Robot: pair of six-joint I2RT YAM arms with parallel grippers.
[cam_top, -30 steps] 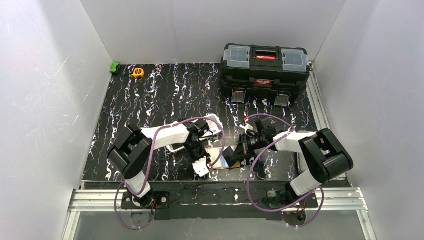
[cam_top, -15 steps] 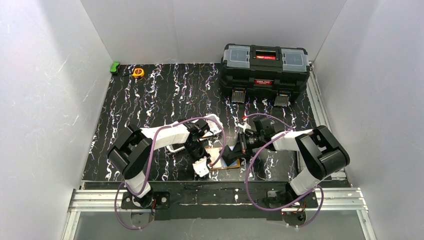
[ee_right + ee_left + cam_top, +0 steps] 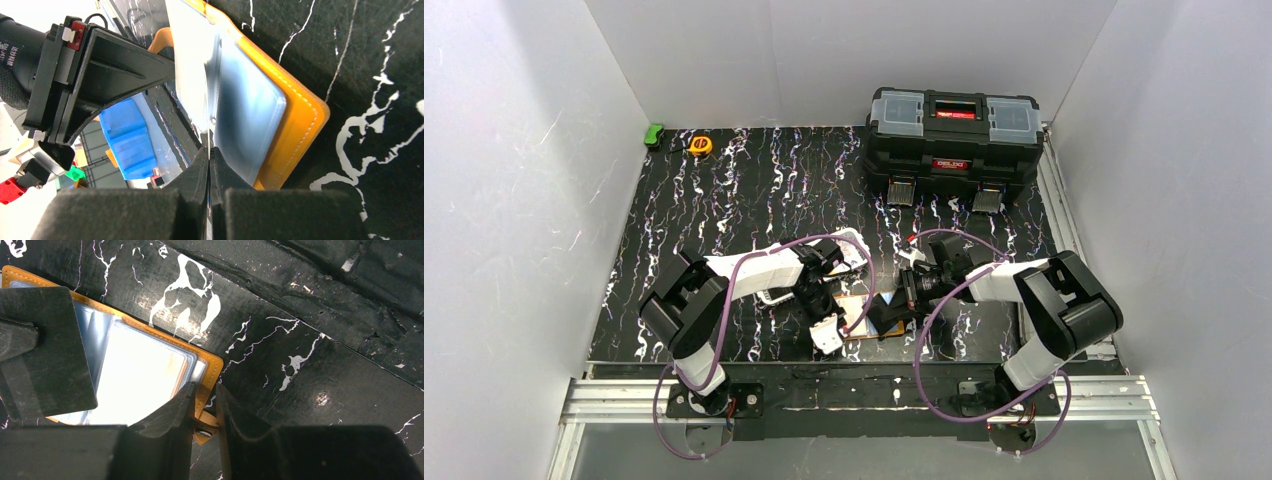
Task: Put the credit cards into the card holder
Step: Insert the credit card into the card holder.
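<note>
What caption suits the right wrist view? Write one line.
Right gripper pinches a black card over the open orange card holder.

card holder (image 3: 212, 372) cover, at left claw tips: orange leather-look, matt, stitched edge
clear pockets (image 3: 135, 380), between both claws: thin plastic film, glossy, catching glare
left gripper (image 3: 205, 390) body: matt black plastic, faint layer lines
right gripper (image 3: 209, 155) body: black, dull, slightly grainy
table (image 3: 310, 310) under claws: black marble-print sheet, semi-gloss, creased
toolbox (image 3: 952, 150), far beyond claws: black moulded plastic, clear lid panels
</note>
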